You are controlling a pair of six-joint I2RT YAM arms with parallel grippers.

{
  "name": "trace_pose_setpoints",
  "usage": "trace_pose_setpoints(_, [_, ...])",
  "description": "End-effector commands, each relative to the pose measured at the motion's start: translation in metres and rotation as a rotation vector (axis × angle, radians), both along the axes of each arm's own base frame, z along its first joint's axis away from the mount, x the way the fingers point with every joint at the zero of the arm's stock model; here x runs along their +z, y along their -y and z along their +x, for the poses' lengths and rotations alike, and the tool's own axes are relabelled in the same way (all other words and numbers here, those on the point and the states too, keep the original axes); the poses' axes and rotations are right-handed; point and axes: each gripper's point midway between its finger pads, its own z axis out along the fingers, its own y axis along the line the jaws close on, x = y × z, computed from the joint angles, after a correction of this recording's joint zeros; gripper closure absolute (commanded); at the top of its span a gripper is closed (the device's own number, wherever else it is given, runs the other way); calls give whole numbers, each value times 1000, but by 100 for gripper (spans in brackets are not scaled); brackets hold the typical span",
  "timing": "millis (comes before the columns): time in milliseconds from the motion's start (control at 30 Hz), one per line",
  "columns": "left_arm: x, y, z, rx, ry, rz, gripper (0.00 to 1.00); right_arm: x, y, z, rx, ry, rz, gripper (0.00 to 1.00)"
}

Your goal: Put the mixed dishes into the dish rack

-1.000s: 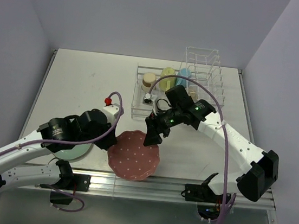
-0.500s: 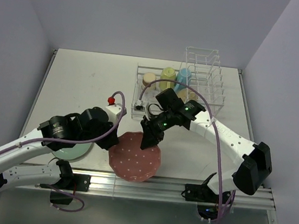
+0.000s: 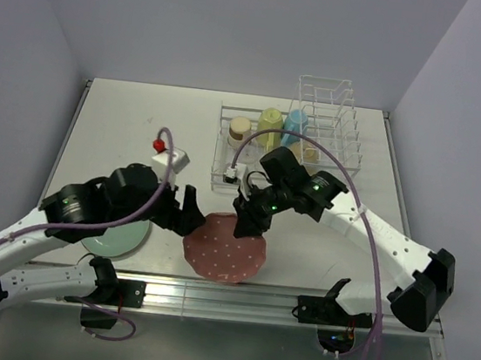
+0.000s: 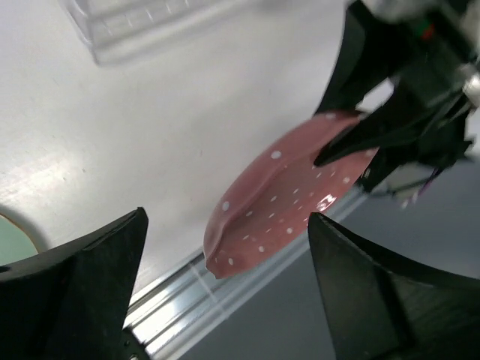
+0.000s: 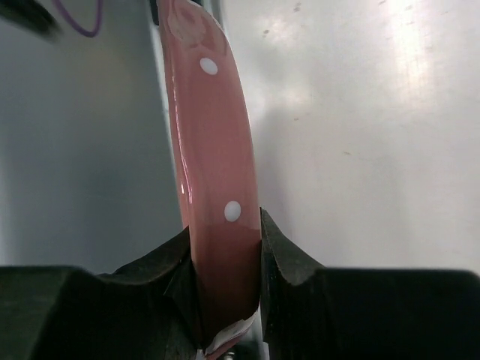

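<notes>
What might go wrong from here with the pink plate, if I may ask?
The right hand pinches the pink plate only at its rim, so it may pivot or slip. It is held above the near edge of the table, so it could fall. The open left hand is close by; the hands might collide.

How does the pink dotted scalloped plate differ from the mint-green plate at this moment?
The pink scalloped plate with white dots is clamped at its rim by the right tool and tilted; the plain mint-green plate lies flat, unheld, partly hidden under the left arm. Both are outside the white wire rack.
</notes>
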Motion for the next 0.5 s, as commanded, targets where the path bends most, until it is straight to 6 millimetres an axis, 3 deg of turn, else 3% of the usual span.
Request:
trace_pose_setpoints(0, [66,-23,22,240,102,-202,5,58,1,23,-2,313,131,100])
trace_pose_setpoints(33, [76,-37,20,295,102,-226,3,76,2,30,-11,378,146,100])
trace_pose_setpoints(100, [90,-46,22,358,109,-293,1,96,8,45,-14,500,136,100])
trace_pose_setpoints(133, [98,-50,22,371,118,-319,1,123,8,49,-4,582,173,100])
trace_pose_setpoints(200, [100,-52,22,388,112,-335,1,148,9,61,13,729,192,100])
trace_pose_setpoints(233, [99,-48,19,365,106,-337,1,172,16,78,-43,829,178,100])
trace_pose_setpoints(300, [100,-43,17,339,90,-340,1,185,21,93,9,958,115,100])
trace_pose_setpoints(333, [97,-35,13,315,52,-341,1,210,28,100,-18,1041,115,100])
trace_pose_setpoints(467, [89,-23,-4,216,-12,-340,1,267,48,117,-21,1276,109,100])
